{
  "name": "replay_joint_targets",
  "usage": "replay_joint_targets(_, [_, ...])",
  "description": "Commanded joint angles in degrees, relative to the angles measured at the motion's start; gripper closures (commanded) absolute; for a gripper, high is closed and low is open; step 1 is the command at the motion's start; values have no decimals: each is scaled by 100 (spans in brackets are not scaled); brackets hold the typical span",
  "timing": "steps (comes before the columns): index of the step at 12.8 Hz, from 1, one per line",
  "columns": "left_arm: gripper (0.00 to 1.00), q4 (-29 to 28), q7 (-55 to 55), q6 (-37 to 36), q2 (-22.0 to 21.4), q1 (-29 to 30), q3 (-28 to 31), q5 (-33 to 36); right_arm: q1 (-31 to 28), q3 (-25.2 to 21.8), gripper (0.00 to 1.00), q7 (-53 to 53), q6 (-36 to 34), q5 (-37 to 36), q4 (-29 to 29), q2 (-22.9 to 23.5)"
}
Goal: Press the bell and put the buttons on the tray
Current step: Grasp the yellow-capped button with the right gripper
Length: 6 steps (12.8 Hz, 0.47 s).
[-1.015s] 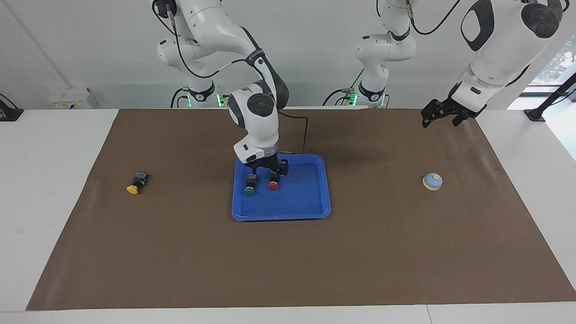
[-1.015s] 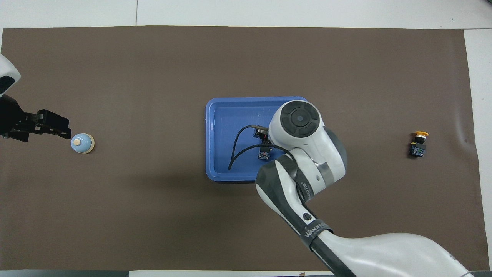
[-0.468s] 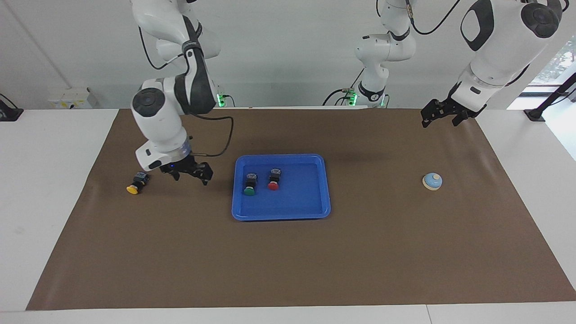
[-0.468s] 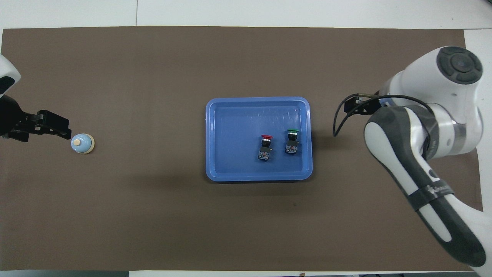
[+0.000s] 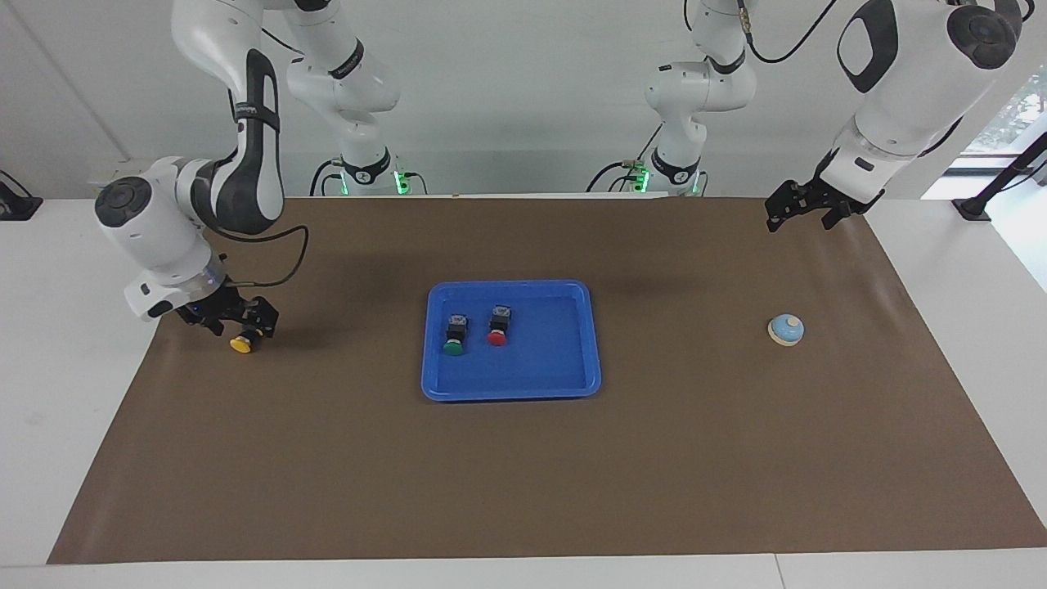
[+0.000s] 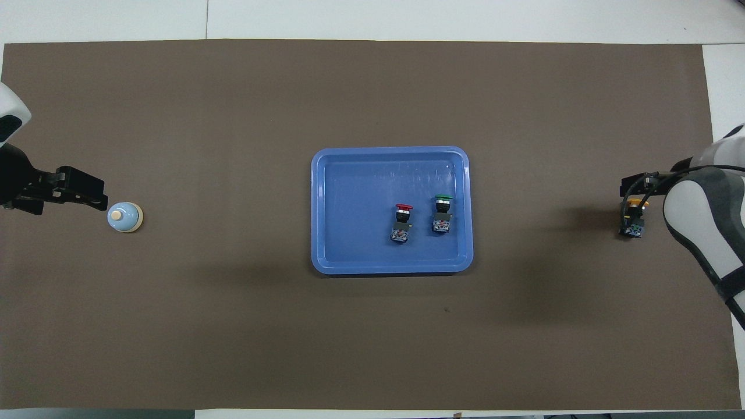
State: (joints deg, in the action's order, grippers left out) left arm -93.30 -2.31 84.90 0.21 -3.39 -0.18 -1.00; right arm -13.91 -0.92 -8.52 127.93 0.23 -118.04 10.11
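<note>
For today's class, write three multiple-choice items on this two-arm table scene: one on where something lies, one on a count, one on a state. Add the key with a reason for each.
1. Where does the small light-blue dome bell stand?
A. On the flat bright-blue plastic tray
B. On the brown mat toward the left arm's end
C. Beside the yellow-capped push-button

2. How many push-buttons lie in the blue tray?
A. One
B. Two
C. Three

3. What state is the right tool in?
A. Open, low at the yellow-capped push-button
B. Shut, raised over the tray
C. Shut on the bell

Key:
1 B: the bell stands alone on the mat, with the left tool open and raised near it.
2 B: only the green-capped push-button and the red-capped push-button lie there.
3 A: its fingers stand apart at the yellow-capped push-button, which lies on the mat.
</note>
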Motion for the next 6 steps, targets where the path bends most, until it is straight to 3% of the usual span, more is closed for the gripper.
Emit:
replay_joint_targets(1, [0, -83, -33, 88, -65, 5, 9, 20, -252, 100, 0, -27, 985, -76, -1026, -378])
replay_joint_targets(6, [0, -83, -33, 79, -65, 5, 9, 20, -182, 109, 0, 140, 1381, -41, -1405, -361])
